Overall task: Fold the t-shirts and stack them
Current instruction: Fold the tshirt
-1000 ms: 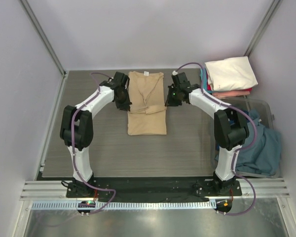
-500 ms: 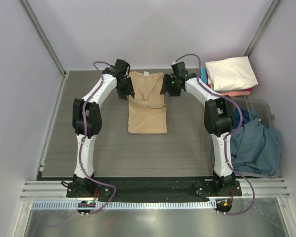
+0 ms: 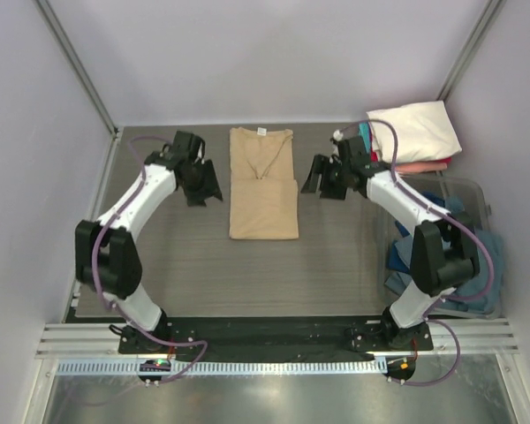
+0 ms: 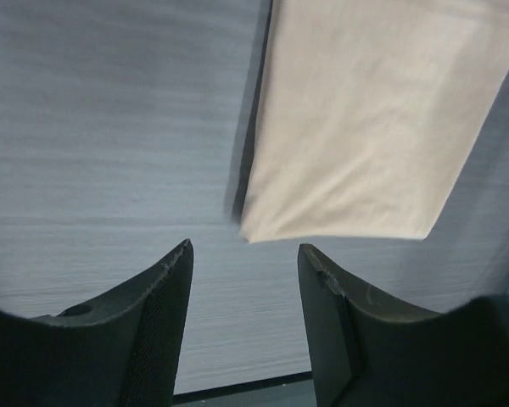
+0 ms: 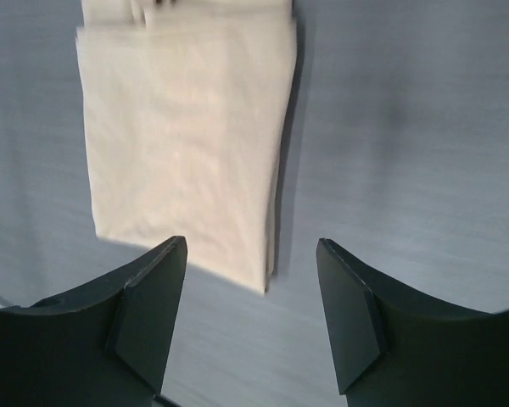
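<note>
One camera looks down from high behind; both wrist cameras, close in, share the tan t-shirt (image 3: 263,203).

In your left wrist view, the left pincer (image 4: 244,248) hangs over the grey wood-grain surface (image 4: 102,127) with its two dark fingers (image 4: 157,322) parted and nothing between them, while the folded tan t-shirt (image 4: 365,127) lies flat beyond, its near corner just past the gap.

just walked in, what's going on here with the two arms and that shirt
T-shirts are being folded and stacked. The tan t-shirt lies partly folded on the table. The robot's left hand and right hand hover open and empty, one each side of it. Folded shirts are stacked at far right.
</note>
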Motion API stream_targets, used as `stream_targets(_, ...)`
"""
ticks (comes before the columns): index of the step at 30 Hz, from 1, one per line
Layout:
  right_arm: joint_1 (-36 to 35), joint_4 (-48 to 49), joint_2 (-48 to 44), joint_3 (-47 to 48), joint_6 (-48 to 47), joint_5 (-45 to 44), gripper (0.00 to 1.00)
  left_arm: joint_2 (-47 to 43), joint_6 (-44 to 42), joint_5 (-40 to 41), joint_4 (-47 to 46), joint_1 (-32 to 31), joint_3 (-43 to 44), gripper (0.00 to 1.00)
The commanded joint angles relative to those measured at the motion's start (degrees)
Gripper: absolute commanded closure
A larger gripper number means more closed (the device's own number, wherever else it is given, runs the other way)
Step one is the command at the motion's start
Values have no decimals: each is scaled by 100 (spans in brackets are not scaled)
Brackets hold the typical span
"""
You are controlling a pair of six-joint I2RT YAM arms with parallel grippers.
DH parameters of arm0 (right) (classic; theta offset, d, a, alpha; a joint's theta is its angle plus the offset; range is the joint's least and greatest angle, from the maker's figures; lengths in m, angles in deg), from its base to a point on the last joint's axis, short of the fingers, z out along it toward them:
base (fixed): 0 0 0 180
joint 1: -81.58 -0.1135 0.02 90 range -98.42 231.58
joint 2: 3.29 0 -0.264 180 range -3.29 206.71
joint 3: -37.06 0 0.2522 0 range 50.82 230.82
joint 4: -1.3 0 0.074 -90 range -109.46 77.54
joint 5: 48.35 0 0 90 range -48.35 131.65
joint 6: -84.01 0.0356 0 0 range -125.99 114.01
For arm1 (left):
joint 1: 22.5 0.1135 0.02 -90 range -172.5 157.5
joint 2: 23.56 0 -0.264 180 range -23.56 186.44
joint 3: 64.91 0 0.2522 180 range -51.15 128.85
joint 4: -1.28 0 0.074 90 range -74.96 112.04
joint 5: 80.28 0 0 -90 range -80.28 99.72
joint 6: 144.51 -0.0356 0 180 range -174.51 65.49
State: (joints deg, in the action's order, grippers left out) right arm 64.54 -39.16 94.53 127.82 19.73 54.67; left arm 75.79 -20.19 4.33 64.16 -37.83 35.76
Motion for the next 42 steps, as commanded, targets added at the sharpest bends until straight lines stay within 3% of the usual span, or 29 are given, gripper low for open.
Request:
stream_targets(1, -177, 805, -525, -1427, 459, 684, 31, -906, 206, -349, -1061, -241, -1487, 46)
stream_targets(7, -502, 1605, -571, -2530, 786, 939, 31, -1488, 575, -708, -2274, -400, -3117, 44)
stream_targets(11, -608, 1966, -238, -2645, 874, 984, 32, -1533, 724, -850, -3064, -409, -3838, 41)
stream_targets(17, -625, 2195, 228, -2479, 874, 905, 37, -1270, 795, -753, -3540, -418, -3998, 37)
stream_targets(22, -625, 2336, 501, -2452, 926, 966, 50, -840, 900, -762, -3848, -409, -4068, 37)
stream_targets(31, -625, 2362, 624, -2478, 865, 975, 73, -522, 1120, -876, -4419, -444, -4279, 53)
stream_targets(34, -625, 2380, 633, -2505, 882, 983, 79, -496, 1199, -894, -4595, -436, -4367, 67)
stream_targets(38, -625, 2389, 545, -2540, 891, 992, 88, -504, 1269, -982, -4693, -497, -4358, 97)
stream_targets(42, -625, 2293, 229, -2697, 909, 1010, 99, -871, 1322, -1008, -4631, -663, -4437, 100)
